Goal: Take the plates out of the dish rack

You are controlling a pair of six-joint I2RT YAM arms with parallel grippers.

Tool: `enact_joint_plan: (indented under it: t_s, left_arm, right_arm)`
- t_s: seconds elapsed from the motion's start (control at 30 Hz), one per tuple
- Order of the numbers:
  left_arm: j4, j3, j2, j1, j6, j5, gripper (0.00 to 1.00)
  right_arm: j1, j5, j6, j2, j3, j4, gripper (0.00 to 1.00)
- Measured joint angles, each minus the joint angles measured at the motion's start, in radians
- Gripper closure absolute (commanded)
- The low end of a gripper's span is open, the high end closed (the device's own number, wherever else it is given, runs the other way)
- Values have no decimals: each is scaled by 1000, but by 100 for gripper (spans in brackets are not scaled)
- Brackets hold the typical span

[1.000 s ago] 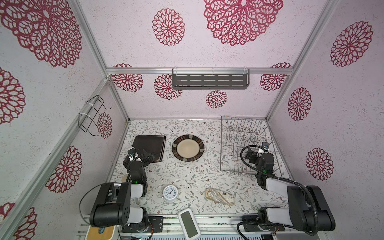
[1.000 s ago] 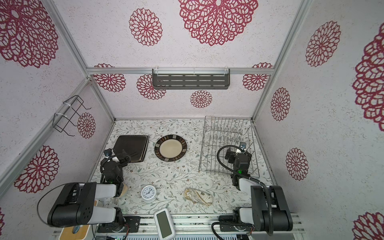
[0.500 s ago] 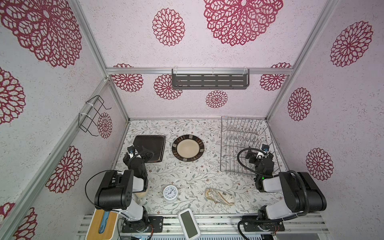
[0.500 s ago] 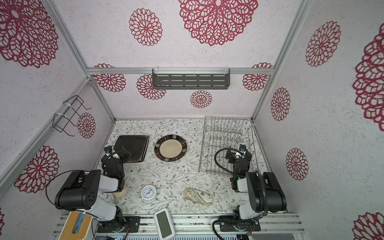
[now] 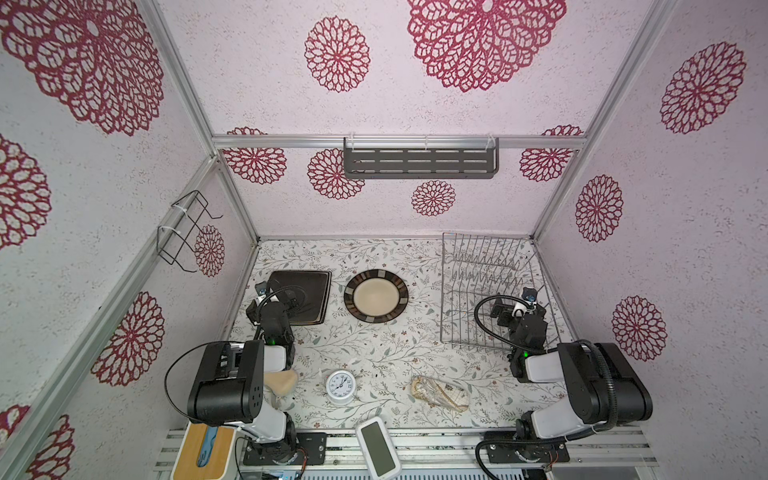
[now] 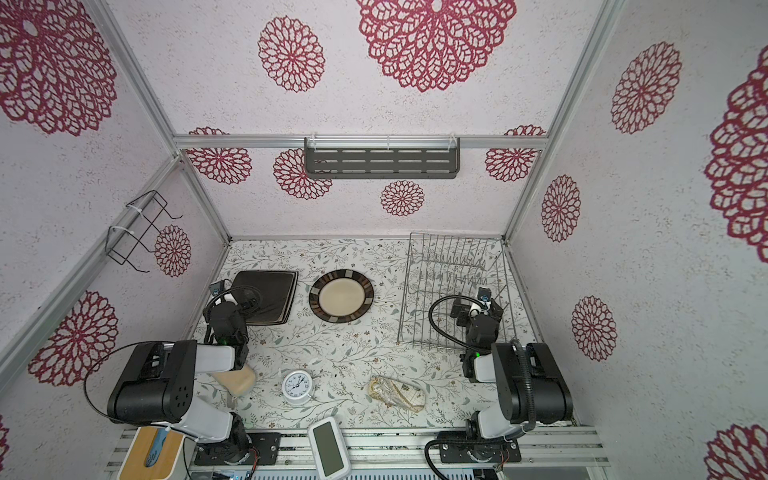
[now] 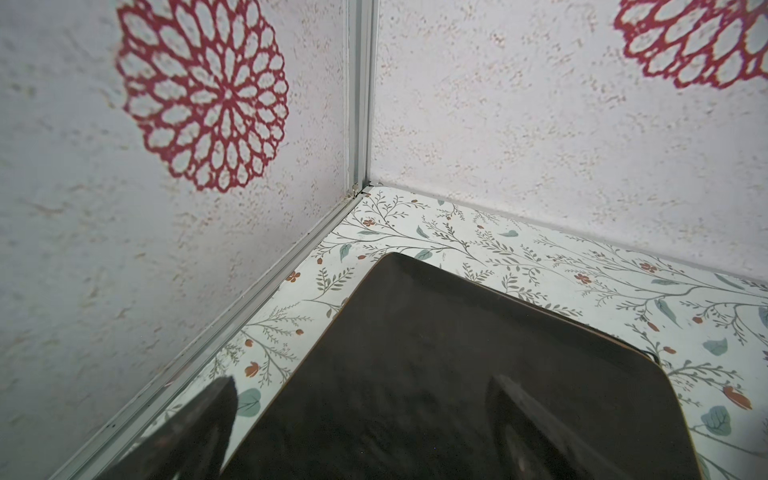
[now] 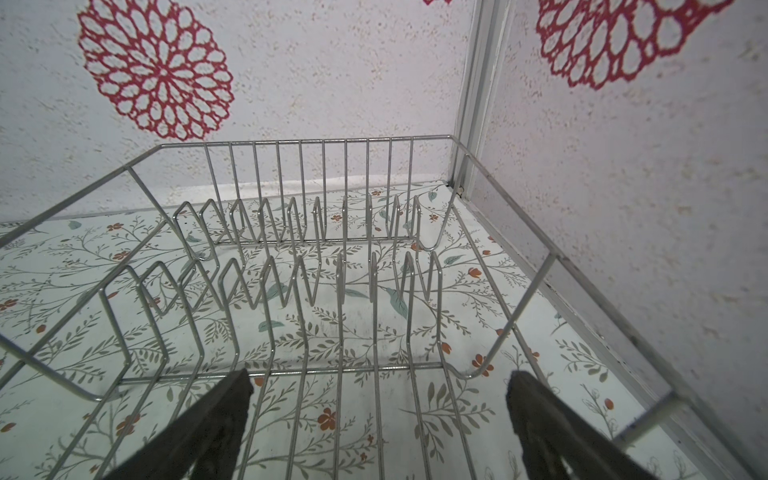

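The dish rack [image 5: 486, 286] [image 6: 453, 282], silver wire, stands at the back right with no plates between its tines [image 8: 332, 249]. Dark brown square plates [image 5: 307, 297] [image 6: 272, 295] lie stacked flat at the back left. A round cream plate with a brown-striped rim [image 5: 376, 301] [image 6: 341, 296] lies beside them. My left gripper [image 5: 289, 299] [image 7: 361, 382] hovers open over the square plates' [image 7: 457, 353] near corner, holding nothing. My right gripper [image 5: 500, 311] [image 8: 380, 376] is open low over the rack's front half, with nothing between its fingers.
A small white clock [image 5: 340, 386], a crumpled patterned bag [image 5: 439, 392] and a beige object [image 5: 282, 382] lie near the front. A white device [image 5: 377, 446] and a wooden box [image 5: 203, 453] sit at the front rail. A black wire holder [image 5: 183, 232] and a grey shelf [image 5: 419, 162] hang on the walls.
Both arms' rear links have swung and folded a little. The grippers have stayed open and nearly in place, the left over the square plates, the right over the rack.
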Motion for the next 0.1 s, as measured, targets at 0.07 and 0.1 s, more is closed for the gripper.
enact_joint_plan:
  t_s: [0.07,0.1]
  left_arm:
    - [-1,0,0,0,0,0,3]
    - [-2,0,0,0,0,0,3]
  right_arm:
    - [0,0,0,0,0,0,1]
    - [0,0,0,0,0,0,1]
